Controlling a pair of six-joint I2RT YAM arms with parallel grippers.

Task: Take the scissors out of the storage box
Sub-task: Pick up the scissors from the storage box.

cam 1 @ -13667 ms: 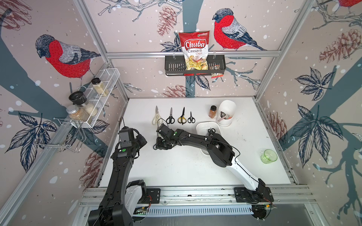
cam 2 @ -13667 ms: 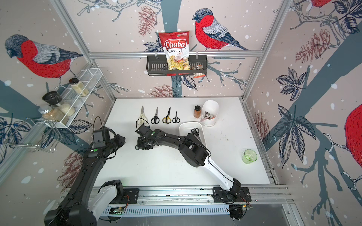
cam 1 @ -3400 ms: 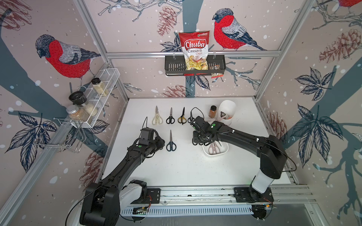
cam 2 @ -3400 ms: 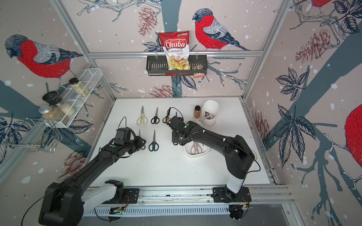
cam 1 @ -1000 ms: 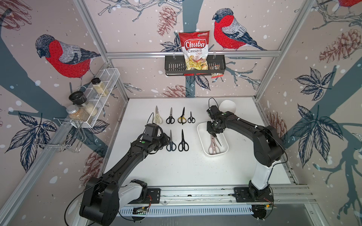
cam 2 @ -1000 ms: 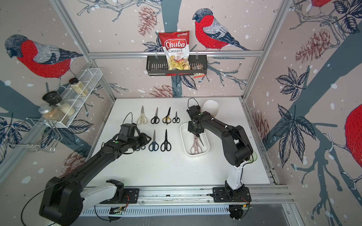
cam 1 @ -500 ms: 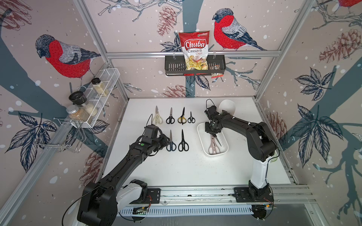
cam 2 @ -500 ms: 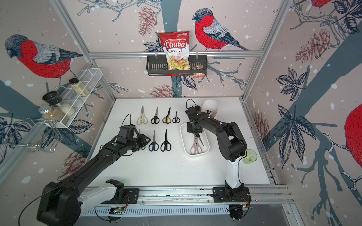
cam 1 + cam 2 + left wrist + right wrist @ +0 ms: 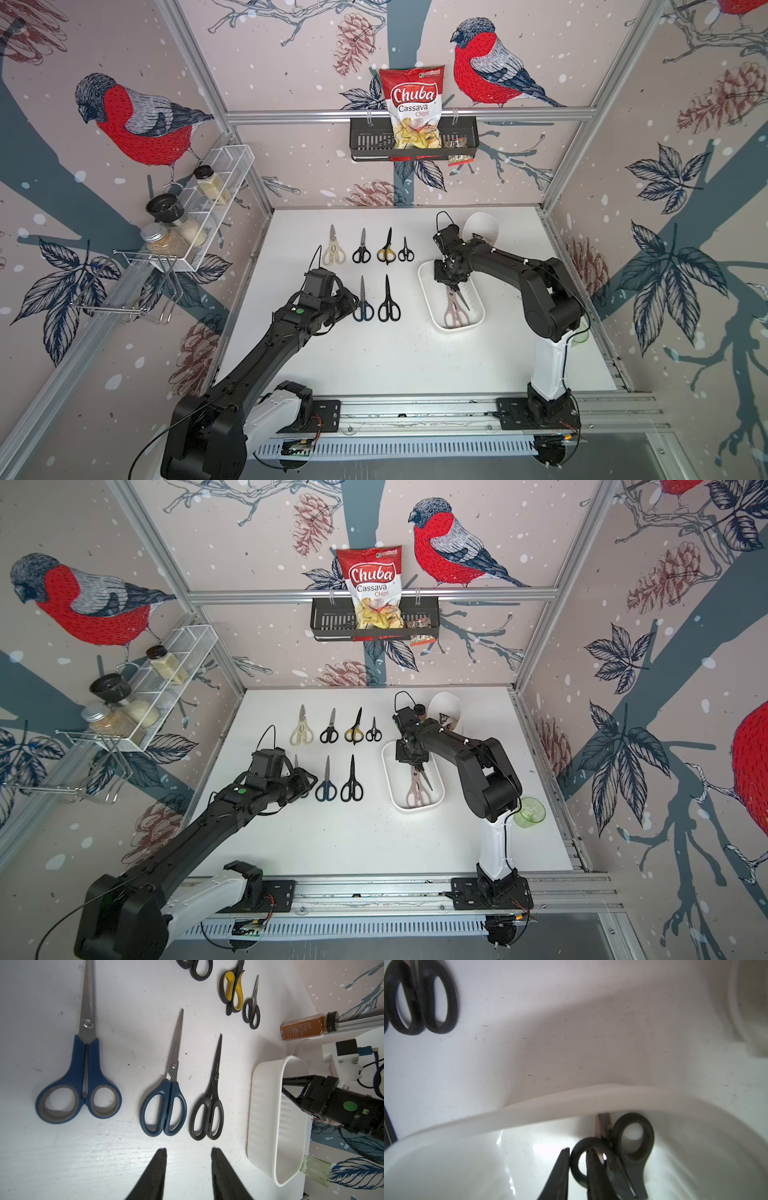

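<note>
Now that the right gripper (image 9: 577,1150) is closing on a handle loop of the small black scissors (image 9: 649,1140), bottom-centre inside the storage box (image 9: 571,1101), lift-out looks nearly ready, while the left gripper (image 9: 189,1149) gapes empty.

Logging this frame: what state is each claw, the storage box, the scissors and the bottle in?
Right claw, closing on a handle loop of the small black scissors.
Left claw, open, empty.
Storage box, holding two pairs.
Pinkish-beige scissors, lying flat in the box.
Seven table scissors, blades closed, laid out in two rows.
Spice bottle, capped.
</note>
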